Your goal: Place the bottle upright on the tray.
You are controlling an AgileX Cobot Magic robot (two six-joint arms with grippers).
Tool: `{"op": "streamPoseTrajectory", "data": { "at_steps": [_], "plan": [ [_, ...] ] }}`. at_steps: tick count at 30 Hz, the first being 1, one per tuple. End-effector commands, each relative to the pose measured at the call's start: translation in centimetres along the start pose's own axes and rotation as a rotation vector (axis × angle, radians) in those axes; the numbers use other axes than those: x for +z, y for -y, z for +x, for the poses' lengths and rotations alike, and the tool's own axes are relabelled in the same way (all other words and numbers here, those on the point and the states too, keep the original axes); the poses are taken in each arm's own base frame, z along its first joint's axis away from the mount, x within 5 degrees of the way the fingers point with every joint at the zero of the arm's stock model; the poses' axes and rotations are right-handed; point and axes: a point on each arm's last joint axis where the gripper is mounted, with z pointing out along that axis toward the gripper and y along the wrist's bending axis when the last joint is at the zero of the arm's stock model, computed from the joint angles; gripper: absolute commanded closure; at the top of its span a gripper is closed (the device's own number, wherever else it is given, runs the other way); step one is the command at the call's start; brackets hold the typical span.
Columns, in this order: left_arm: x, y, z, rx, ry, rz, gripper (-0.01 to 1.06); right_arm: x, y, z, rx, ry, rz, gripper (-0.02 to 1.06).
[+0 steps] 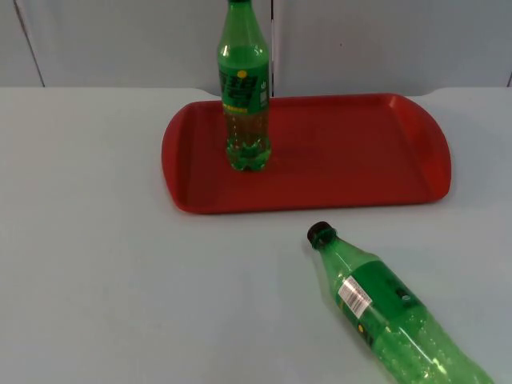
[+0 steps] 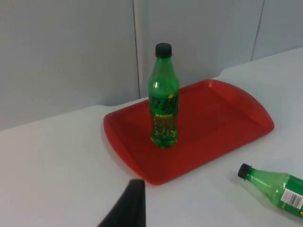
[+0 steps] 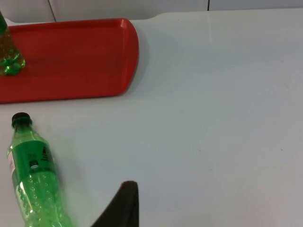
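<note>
The white table (image 1: 104, 264) carried a red tray (image 1: 360, 152) near the grey partition wall (image 1: 120, 40), and one green soda bottle (image 1: 244, 88) already stood upright on the tray's left part. The second green bottle (image 1: 392, 316) lay on its side on the table, just in front of the tray, with its black cap (image 1: 319, 234) pointing toward the tray edge. The left gripper (image 2: 128, 208) and the right gripper (image 3: 120, 205) both waited away from the bottles, and I cannot tell if their fingers were apart or together. I think you should take the lying bottle with the right gripper, across its body near the label (image 1: 354, 296), then raise it and turn it vertical before you set it on the free right part of the tray.
</note>
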Motion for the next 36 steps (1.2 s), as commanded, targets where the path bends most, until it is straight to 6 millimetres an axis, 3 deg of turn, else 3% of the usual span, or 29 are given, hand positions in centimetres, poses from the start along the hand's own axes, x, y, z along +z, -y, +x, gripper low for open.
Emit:
{"op": "streamPoseTrajectory", "data": {
  "at_steps": [1,20,25,36],
  "plan": [
    [-0.5,0.0,0.2,0.003,-0.007,0.000,0.00,0.0,0.0,0.0,0.002,0.006,0.004,0.00],
    [-6.4,-0.4,4.2,-0.016,0.048,-0.081,0.00,0.0,0.0,0.0,0.002,0.006,0.004,0.00],
    [-6.2,-0.5,4.7,-0.022,-0.009,-0.093,0.00,0.0,0.0,0.0,0.002,0.008,0.004,0.00],
    [-2.5,-0.9,8.3,-0.011,-0.171,-0.114,0.00,0.0,0.0,0.0,0.001,0.009,0.005,0.00]
  ]
}}
